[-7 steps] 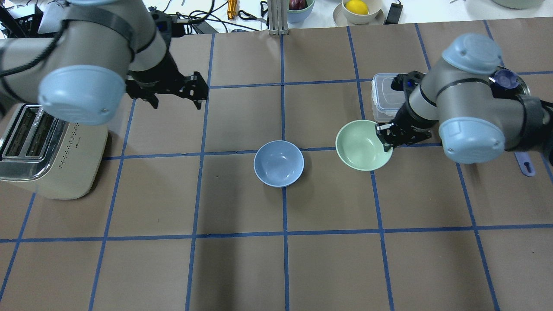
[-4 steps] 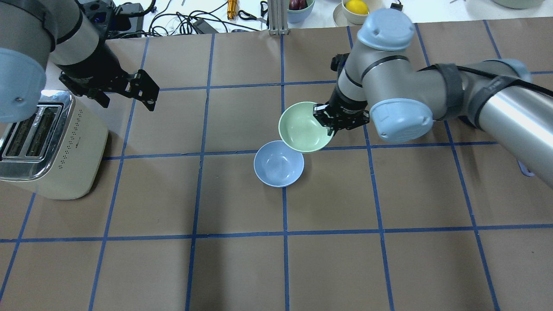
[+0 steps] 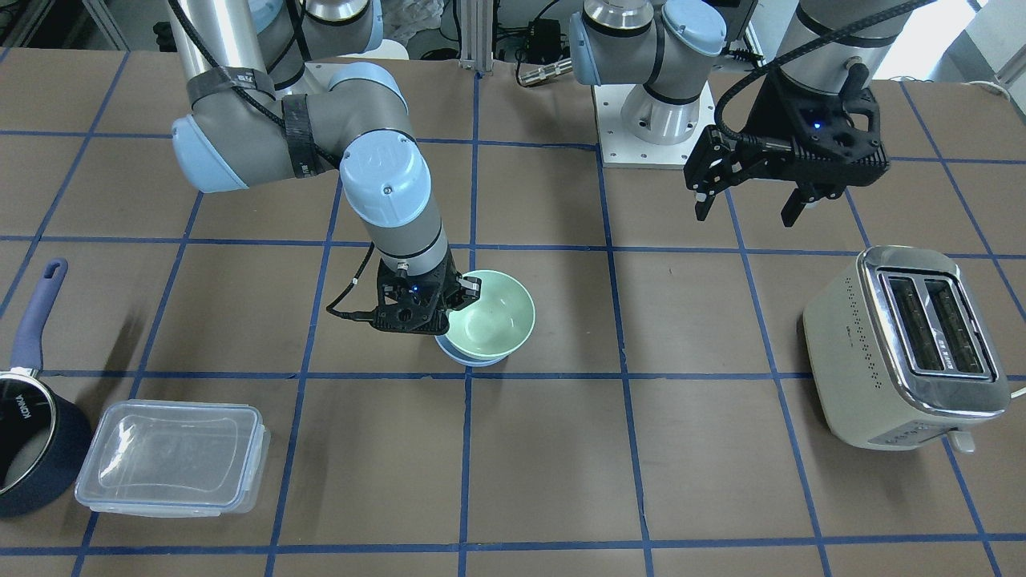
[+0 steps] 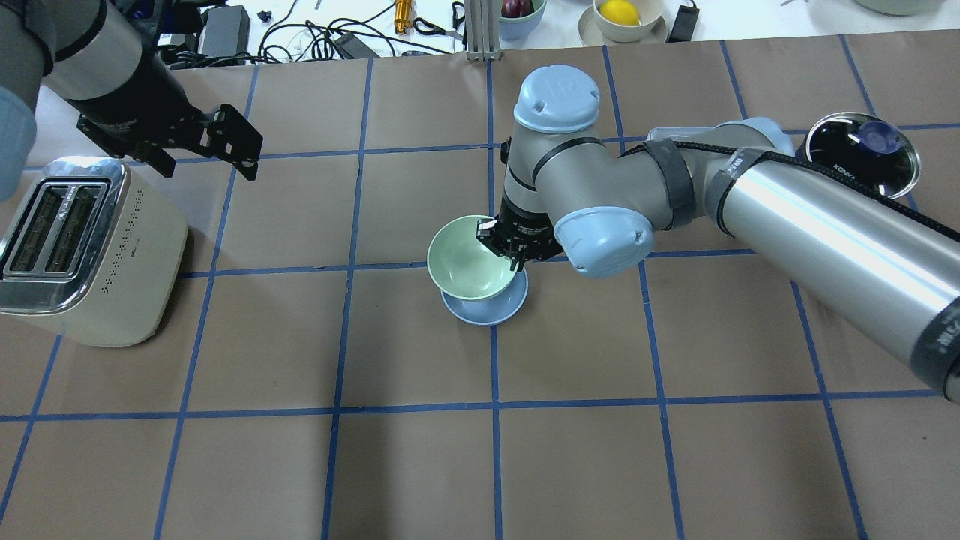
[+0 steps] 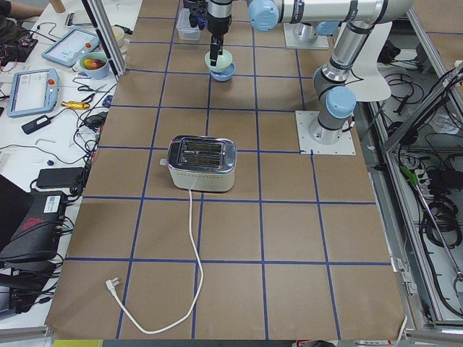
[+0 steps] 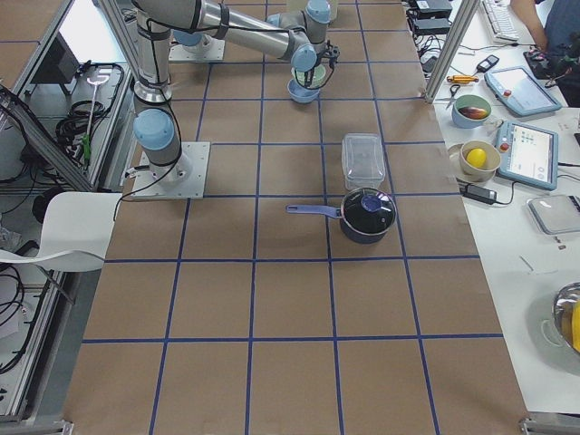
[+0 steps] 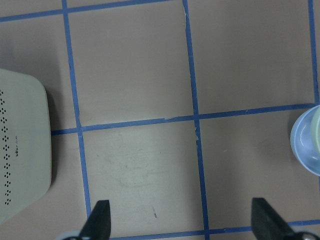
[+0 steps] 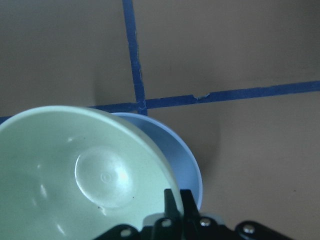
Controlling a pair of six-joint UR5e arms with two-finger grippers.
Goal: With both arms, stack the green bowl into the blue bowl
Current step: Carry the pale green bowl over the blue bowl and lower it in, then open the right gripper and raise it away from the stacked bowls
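Note:
The green bowl (image 4: 466, 255) is held by its rim in my right gripper (image 4: 510, 253), which is shut on it. It hangs slightly tilted directly over the blue bowl (image 4: 489, 309), not yet in it; I cannot tell whether they touch. The front view shows the green bowl (image 3: 490, 316) held over the blue bowl (image 3: 473, 360), with the right gripper (image 3: 463, 293) on its rim. The right wrist view shows the green bowl (image 8: 75, 170) covering most of the blue bowl (image 8: 186, 165). My left gripper (image 4: 210, 169) is open and empty, high above the table near the toaster.
A cream toaster (image 4: 82, 247) stands at the left. A clear lidded container (image 3: 172, 457) and a dark navy saucepan (image 3: 24, 449) sit on my right side. Fruit bowls (image 4: 619, 16) and cables lie beyond the table's far edge.
My right arm has carried the green bowl leftward from beside the blue bowl to right over it and lower. My left gripper has moved left, toward the toaster, still open.

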